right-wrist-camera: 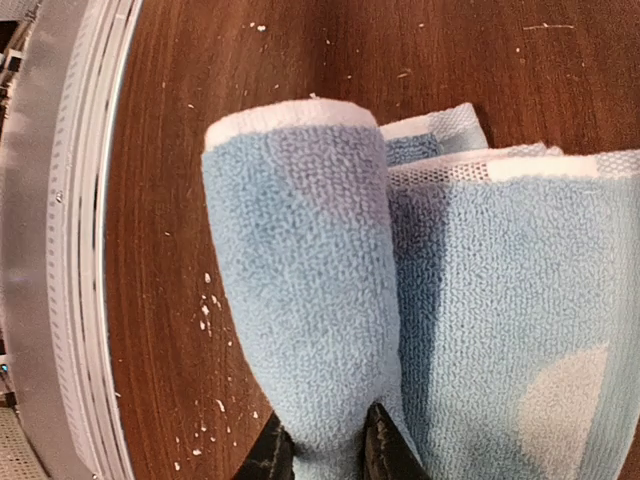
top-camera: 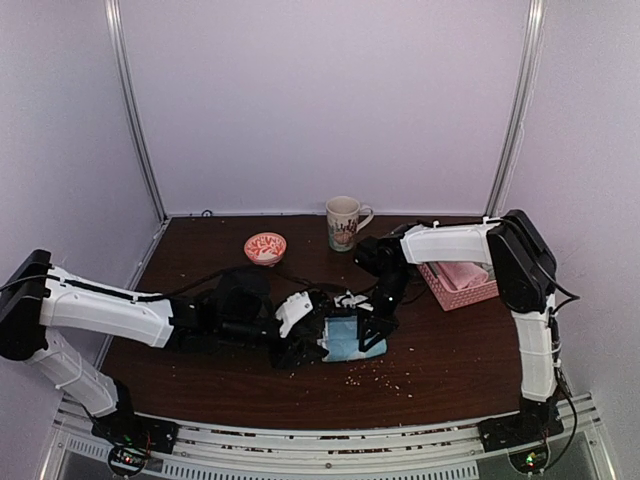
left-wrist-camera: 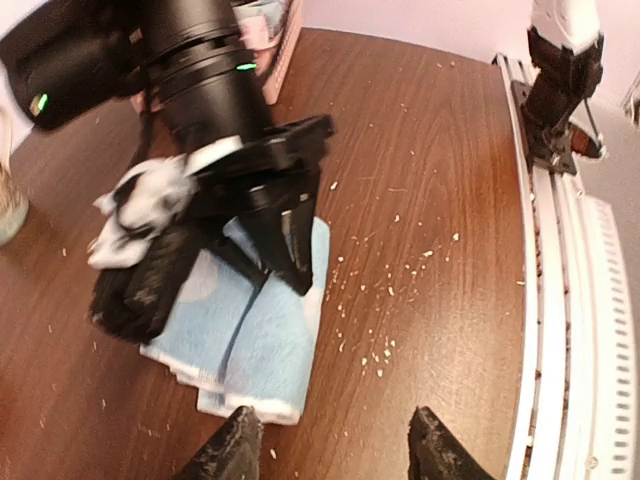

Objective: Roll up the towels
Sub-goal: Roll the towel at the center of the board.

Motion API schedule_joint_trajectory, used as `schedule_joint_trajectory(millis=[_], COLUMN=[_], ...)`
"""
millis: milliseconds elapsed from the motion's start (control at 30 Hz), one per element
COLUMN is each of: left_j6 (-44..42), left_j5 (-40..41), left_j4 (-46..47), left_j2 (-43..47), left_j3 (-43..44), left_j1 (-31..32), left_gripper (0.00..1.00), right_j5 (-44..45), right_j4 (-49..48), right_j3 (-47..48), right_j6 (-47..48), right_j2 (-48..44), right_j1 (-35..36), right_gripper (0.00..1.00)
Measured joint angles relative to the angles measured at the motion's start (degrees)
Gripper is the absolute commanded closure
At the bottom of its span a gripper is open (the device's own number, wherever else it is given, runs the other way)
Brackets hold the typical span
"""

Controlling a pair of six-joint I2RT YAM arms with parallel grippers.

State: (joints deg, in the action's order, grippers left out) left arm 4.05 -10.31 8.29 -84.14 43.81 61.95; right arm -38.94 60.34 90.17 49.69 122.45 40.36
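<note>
The right claw (right-wrist-camera: pixel 325 452) is nearly closed, its two fingertips (right-wrist-camera: pixel 272 458) pinching the rolled edge of the blue towel (right-wrist-camera: pixel 300 300) at the bottom centre of the right wrist view. The roll rises from between them as a fat tube. The rest of the cloth lies folded to its right, with a pale round patch near the lower right corner.

In the overhead view this towel lies on the brown table (top-camera: pixel 450 350) just below the middle of the frame, and both arms meet over it.

The left claw (left-wrist-camera: pixel 335 455) stands open. Its fingers (left-wrist-camera: pixel 235 450) show at the bottom edge of the left wrist view, well apart, with bare table between them and nothing held. The left-hand one is just beside the towel's nearest corner; whether it touches, I cannot tell.

A mug (top-camera: pixel 345 222) and a small bowl (top-camera: pixel 265 247) stand at the upper centre of the overhead view. A pink basket (top-camera: pixel 455 293) is to the right of centre with a pink towel (top-camera: pixel 462 272) inside it. Crumbs (top-camera: pixel 375 378) are scattered on the table below the blue towel
</note>
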Motion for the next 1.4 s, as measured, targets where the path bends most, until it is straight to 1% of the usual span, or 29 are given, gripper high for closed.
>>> schedule_joint_trajectory(millis=[100,200,333,500,667,767,800,900,967,1067,1167,1300,1400], left_j6=[-6.29,-11.72,-17.86,-23.23,-26.67,-27.32,-27.39,-27.54,-27.54,-27.45,-27.10,-26.67,-26.58], left_j5=[5.22,8.92,12.13,16.20,20.90,22.16,22.49,23.02,23.19,23.28,23.23,23.04,22.91], left_j4=[-1.03,-2.82,-5.57,-8.35,-9.03,-9.40,-9.57,-10.21,-10.29,-10.51,-10.54,-10.82,-11.39], left_j2=[-4.81,-11.19,-18.10,-24.57,-28.26,-28.37,-28.41,-28.81,-29.03,-29.03,-28.92,-28.70,-28.44], left_j3=[3.89,8.98,14.23,18.56,20.28,20.76,20.85,21.53,21.73,21.77,21.77,21.66,21.66], left_j1=[3.17,4.70,5.25,5.57,6.60,6.80,6.80,6.91,7.08,7.13,7.13,7.13,7.13], left_gripper=[0.48,0.48,0.47,0.49,0.58,0.67,0.71,0.78,0.81,0.83,0.83,0.84,0.84], right_j5=[-3.96,-6.21,-6.82,-6.91,-6.99,-7.08,-7.15,-7.32,-7.56,-7.61,-7.43,-6.82,-5.16], right_j4=[4.28,6.36,7.30,7.48,7.48,7.65,7.80,8.98,10.80,12.85,13.14,11.74,8.13], right_j3=[3.34,4.35,4.50,4.48,4.48,4.50,4.52,5.14,6.12,7.10,7.08,7.74,7.87], right_j6=[0.42,0.96,1.16,1.16,1.16,1.16,1.25,1.66,2.80,4.07,3.54,-0.33,-4.72], right_j2=[3.21,4.44,4.76,4.76,4.79,4.79,4.79,4.87,4.90,4.59,2.86,0.28,0.35], right_j1=[-1.66,-2.43,-2.64,-2.78,-2.78,-2.78,-2.78,-2.78,-2.78,-2.80,-3.10,-3.67,-4.22], right_gripper=[0.80,0.80,0.80,0.79,0.78,0.76,0.74,0.67,0.60,0.56,0.57,0.68,0.74])
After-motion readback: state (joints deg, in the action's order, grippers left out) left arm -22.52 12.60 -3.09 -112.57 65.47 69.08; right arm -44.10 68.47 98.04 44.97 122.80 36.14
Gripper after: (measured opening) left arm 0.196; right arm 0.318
